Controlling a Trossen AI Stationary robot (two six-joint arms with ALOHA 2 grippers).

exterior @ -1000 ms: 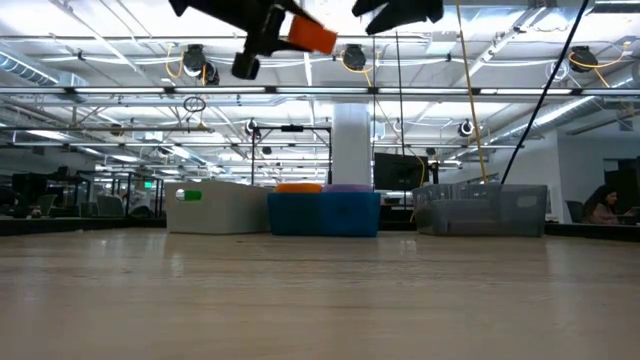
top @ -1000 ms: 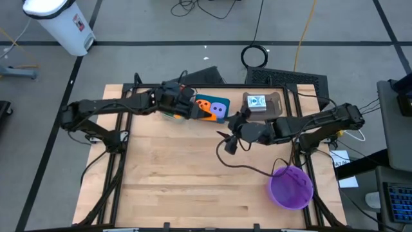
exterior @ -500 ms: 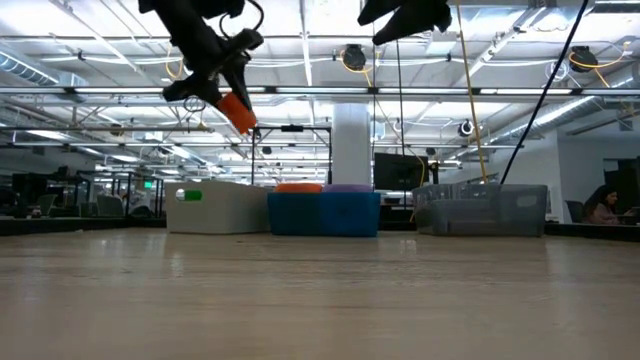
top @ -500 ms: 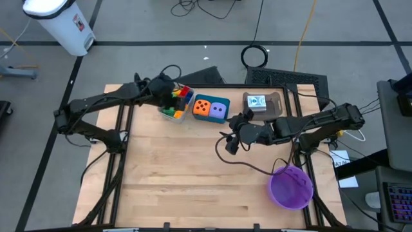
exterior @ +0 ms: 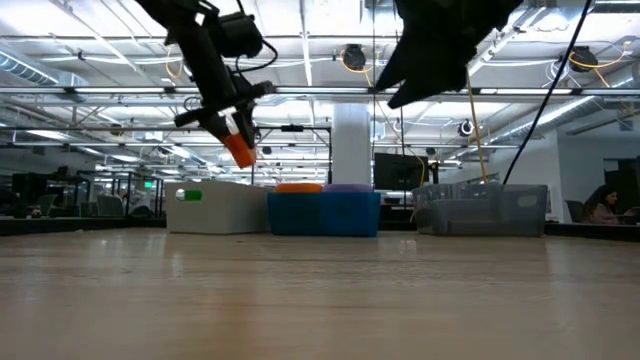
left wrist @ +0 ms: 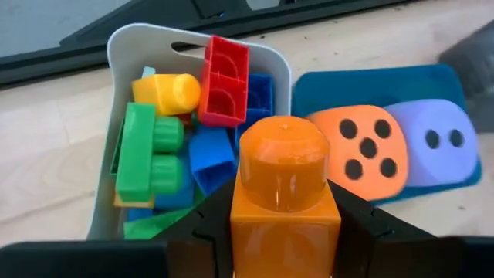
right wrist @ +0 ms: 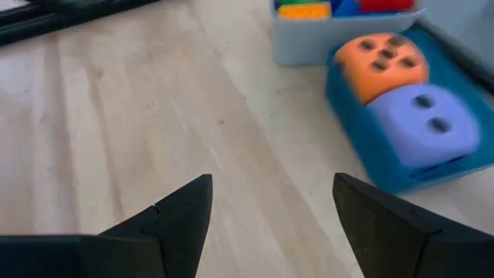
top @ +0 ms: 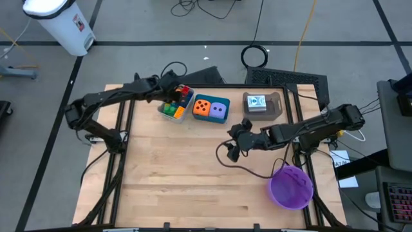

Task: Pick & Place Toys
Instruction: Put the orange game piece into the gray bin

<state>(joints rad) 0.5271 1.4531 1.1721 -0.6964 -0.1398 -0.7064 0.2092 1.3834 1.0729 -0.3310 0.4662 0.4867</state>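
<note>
Dice: two large dotted plastic cubes are sitting side by side in the blue-teal tray [left wrist: 324, 89], the orange die [left wrist: 363, 150] touching the purple die [left wrist: 434, 143]
Bricks: a heap of small plastic bricks is filling the grey plastic bin [left wrist: 123, 46]; on top I am counting one red brick [left wrist: 224, 81], one yellow brick [left wrist: 166, 91], one green brick [left wrist: 143, 150] and at least two blue ones, the rest being hidden underneath
Held brick: one single-stud orange plastic brick [left wrist: 284, 197] is hanging above the near edge of the grey plastic bin, its long axis running out along the fingers, the round stud pointing away from the wrist
Left gripper [exterior: 238, 140]: reaching over the back-left corner of the wooden table [top: 180, 174], tilted downward, its two fingers clamping the orange brick from both sides
Right gripper [right wrist: 270, 208]: hovering above bare table right of centre, fingers standing well apart with nothing between them, aiming towards the dice
Other trays: one brown tray [top: 273, 98] is carrying a small white-and-blue box
Bowl: one round purple plastic bowl [top: 291, 187] is standing near the table's right front edge
</note>
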